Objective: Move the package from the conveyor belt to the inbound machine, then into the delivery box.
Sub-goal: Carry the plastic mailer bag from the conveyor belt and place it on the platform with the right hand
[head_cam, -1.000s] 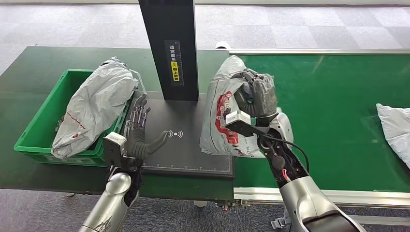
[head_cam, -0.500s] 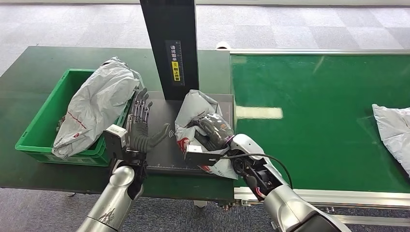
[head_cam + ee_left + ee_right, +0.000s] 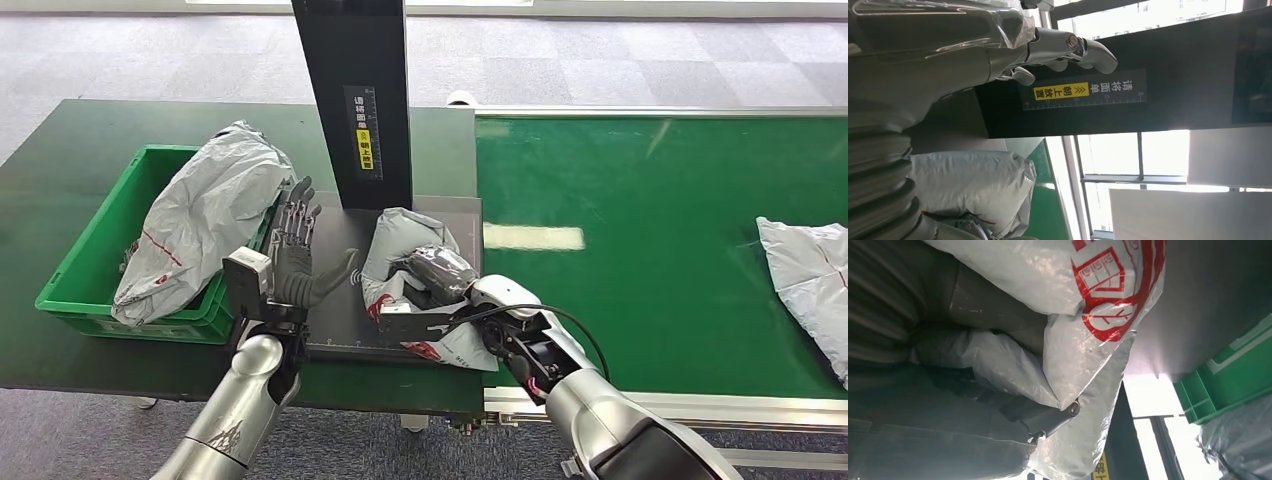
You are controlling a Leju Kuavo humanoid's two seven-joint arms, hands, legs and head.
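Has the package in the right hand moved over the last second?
Yes. The package held by the right hand went from the belt edge leftward and down onto the machine's black platform, beside the black column.

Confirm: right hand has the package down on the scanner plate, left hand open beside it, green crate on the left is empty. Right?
Not quite. The green crate is not empty: the head view shows a grey package lying in it. The rest holds: the right hand grips the package on the scanner plate, and the left hand is open beside it.
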